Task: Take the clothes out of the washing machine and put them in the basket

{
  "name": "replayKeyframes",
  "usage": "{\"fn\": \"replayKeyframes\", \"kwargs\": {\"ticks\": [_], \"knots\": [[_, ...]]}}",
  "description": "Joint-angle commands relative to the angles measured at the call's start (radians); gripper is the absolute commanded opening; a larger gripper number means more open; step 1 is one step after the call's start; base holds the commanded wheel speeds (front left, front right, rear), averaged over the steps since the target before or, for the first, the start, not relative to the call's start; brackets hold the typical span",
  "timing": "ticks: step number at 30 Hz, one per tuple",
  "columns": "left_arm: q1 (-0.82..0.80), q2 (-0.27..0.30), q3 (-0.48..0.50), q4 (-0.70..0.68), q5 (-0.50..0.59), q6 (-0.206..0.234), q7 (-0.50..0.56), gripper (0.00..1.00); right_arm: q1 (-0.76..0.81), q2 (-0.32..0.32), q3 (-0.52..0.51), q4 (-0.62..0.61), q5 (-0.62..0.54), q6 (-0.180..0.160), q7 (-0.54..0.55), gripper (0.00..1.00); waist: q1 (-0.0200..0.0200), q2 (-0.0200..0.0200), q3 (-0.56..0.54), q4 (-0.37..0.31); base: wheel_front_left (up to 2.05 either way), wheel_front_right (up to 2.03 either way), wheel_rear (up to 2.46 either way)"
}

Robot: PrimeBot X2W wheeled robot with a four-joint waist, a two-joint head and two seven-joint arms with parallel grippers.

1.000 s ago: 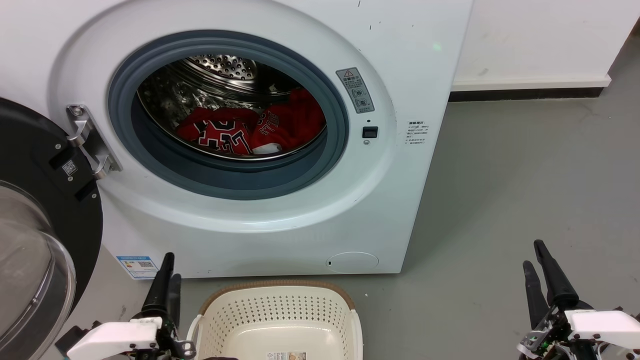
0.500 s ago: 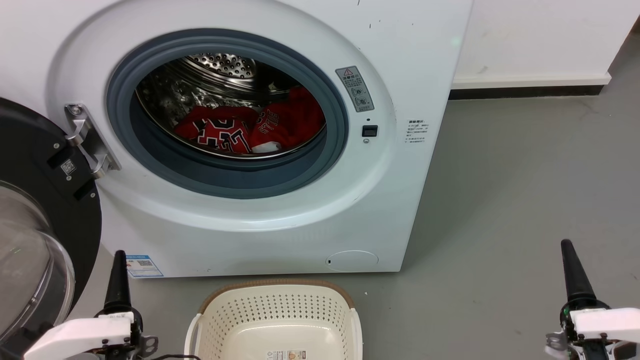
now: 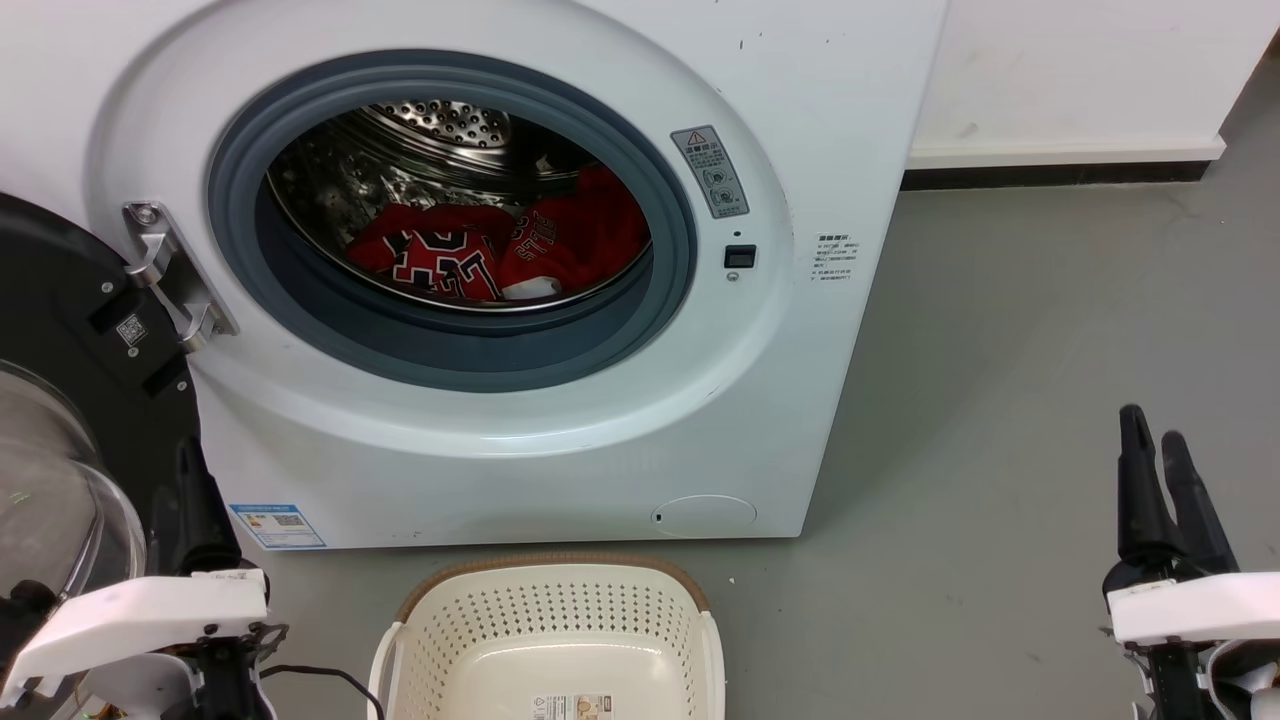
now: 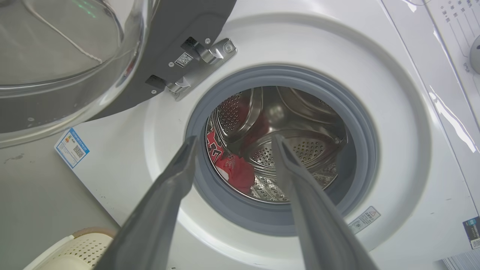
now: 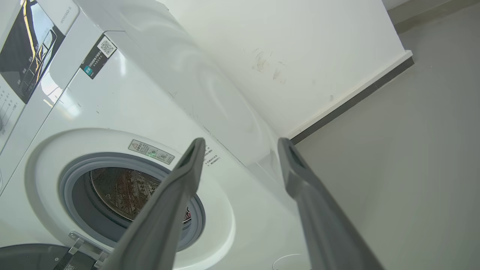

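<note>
Inside the washing machine point(image 3: 780, 400): red jerseys point(image 3: 560, 240) piled | left gripper point(image 4: 235, 138), right gripper point(image 5: 242, 140) both apart, empty | advice: reach low, pinch thick fold

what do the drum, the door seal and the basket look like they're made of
Drum: likely stainless steel, shiny, mirror-like, with punched holes. Door seal: matte grey, probably rubber. Basket: glossy cream moulded plastic; its brown rim looks woven, possibly imitation.
</note>
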Motion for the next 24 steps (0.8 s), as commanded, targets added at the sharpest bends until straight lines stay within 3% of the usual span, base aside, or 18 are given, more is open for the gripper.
{"fn": "replayKeyframes", "kwargs": {"ticks": [1, 4, 8, 12, 16, 20, 24], "knots": [[0.000, 0.003, -0.003, -0.029, 0.024, 0.011, -0.009, 1.00, -0.015, -0.003, 0.003, -0.028, -0.032, 0.000, -0.009, 1.00, 0.0000, 0.0000, 0.000, 0.000, 0.00, 0.00, 0.00], [0.008, 0.003, -0.026, -0.060, 0.055, 0.031, -0.019, 1.00, -0.009, -0.003, 0.024, -0.066, -0.113, 0.000, -0.018, 1.00, 0.0000, 0.0000, 0.001, -0.001, 0.00, 0.00, 0.00], [0.022, 0.003, -0.026, -0.072, 0.031, 0.008, -0.031, 1.00, 0.003, -0.003, 0.047, -0.096, -0.193, 0.000, -0.031, 1.00, 0.0000, 0.0000, 0.001, -0.003, 0.00, 0.00, 0.00], [0.036, 0.003, -0.022, -0.050, 0.041, -0.068, -0.043, 1.00, 0.012, -0.003, 0.045, -0.107, -0.234, 0.000, -0.044, 1.00, 0.0000, 0.0000, 0.000, -0.005, 0.00, 0.00, 0.00], [0.041, 0.004, -0.023, -0.056, 0.116, -0.103, -0.054, 1.00, 0.017, -0.003, 0.048, -0.119, -0.298, 0.000, -0.054, 1.00, 0.0000, 0.0000, 0.000, -0.007, 0.00, 0.00, 0.00], [0.047, 0.004, -0.042, -0.096, 0.216, -0.105, -0.065, 1.00, 0.023, -0.003, 0.050, -0.134, -0.362, 0.000, -0.065, 1.00, 0.0000, 0.0000, 0.001, -0.009, 0.00, 0.00, 0.00], [0.051, 0.004, -0.088, -0.139, 0.350, -0.077, -0.076, 1.00, 0.024, -0.003, 0.045, -0.145, -0.420, 0.000, -0.077, 1.00, 0.0000, 0.0000, 0.004, -0.011, 0.00, 0.00, 0.00]]}}
